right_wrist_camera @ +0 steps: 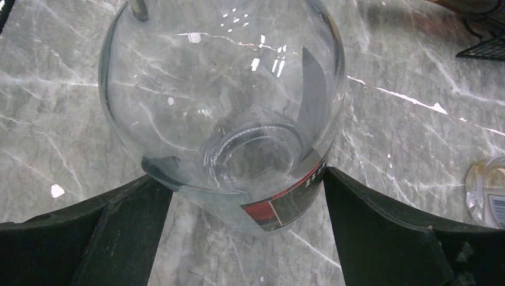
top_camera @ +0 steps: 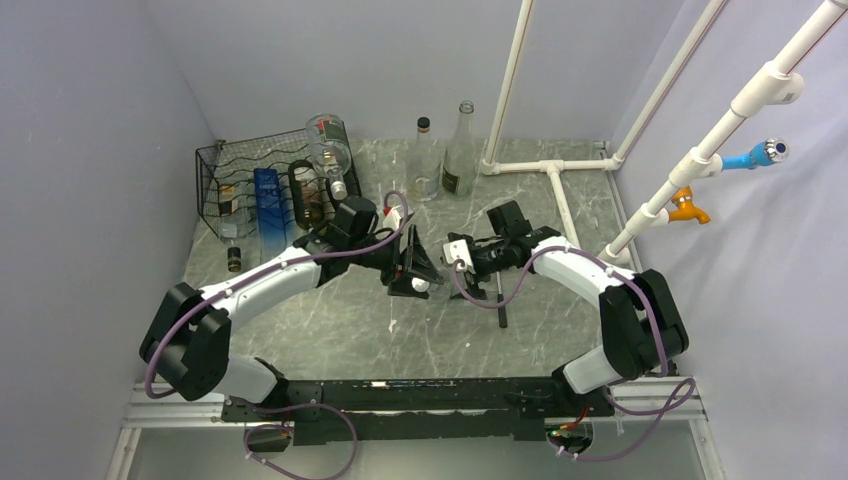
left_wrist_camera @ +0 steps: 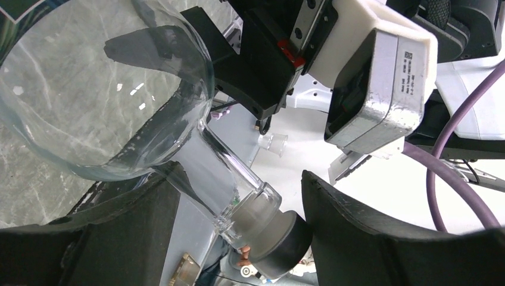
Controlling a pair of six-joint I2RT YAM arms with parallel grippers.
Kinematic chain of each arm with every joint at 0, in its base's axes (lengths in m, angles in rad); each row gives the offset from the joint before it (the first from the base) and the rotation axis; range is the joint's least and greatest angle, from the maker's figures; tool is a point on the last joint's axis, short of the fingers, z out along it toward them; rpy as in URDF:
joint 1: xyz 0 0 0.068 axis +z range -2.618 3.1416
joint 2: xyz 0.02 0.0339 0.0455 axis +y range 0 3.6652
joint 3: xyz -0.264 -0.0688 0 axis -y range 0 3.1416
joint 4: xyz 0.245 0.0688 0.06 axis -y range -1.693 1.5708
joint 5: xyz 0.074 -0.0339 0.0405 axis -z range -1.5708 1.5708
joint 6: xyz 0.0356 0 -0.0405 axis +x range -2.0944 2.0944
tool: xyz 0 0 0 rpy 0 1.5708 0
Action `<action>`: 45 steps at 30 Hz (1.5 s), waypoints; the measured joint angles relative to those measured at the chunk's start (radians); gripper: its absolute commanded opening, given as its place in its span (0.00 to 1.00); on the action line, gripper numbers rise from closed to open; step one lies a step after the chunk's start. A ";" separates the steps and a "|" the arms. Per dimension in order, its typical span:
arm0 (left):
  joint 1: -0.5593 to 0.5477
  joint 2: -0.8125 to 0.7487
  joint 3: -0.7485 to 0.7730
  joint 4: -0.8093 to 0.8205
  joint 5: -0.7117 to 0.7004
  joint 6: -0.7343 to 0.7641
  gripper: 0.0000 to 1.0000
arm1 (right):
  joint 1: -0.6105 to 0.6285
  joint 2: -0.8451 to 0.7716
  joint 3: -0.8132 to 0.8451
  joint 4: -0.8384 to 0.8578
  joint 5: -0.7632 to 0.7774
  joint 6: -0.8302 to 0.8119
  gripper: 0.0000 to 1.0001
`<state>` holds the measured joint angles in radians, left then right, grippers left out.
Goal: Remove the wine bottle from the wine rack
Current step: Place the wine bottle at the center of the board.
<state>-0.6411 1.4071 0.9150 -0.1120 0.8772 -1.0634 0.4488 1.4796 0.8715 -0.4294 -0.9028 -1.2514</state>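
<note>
Right pincer is open around the base end of the clear wine bottle at mid-worktop, well apart from the wine rack. Left pincer is spread either side of its capped neck, with a gap showing. Rack sits far-left with other bottles in it; two upright bottles stand behind.

Wine rack far left on table; wine bottle mid-table, right of it.
</note>
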 measured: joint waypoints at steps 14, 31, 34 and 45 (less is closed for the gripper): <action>0.003 0.061 0.024 0.060 0.062 0.003 0.77 | -0.059 0.009 0.021 -0.105 -0.014 -0.015 0.99; 0.003 0.096 0.077 0.116 0.107 0.042 0.84 | -0.069 0.049 0.045 -0.188 0.002 -0.024 0.99; 0.003 0.096 0.082 0.124 0.117 0.051 0.84 | -0.074 0.051 0.045 -0.212 0.002 -0.024 0.99; 0.003 0.096 0.082 0.135 0.143 0.064 0.84 | -0.114 0.051 0.045 -0.242 -0.019 -0.024 0.99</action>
<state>-0.6384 1.5028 0.9974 0.0235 1.0206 -0.9989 0.3351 1.5307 0.9169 -0.6712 -0.9218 -1.2758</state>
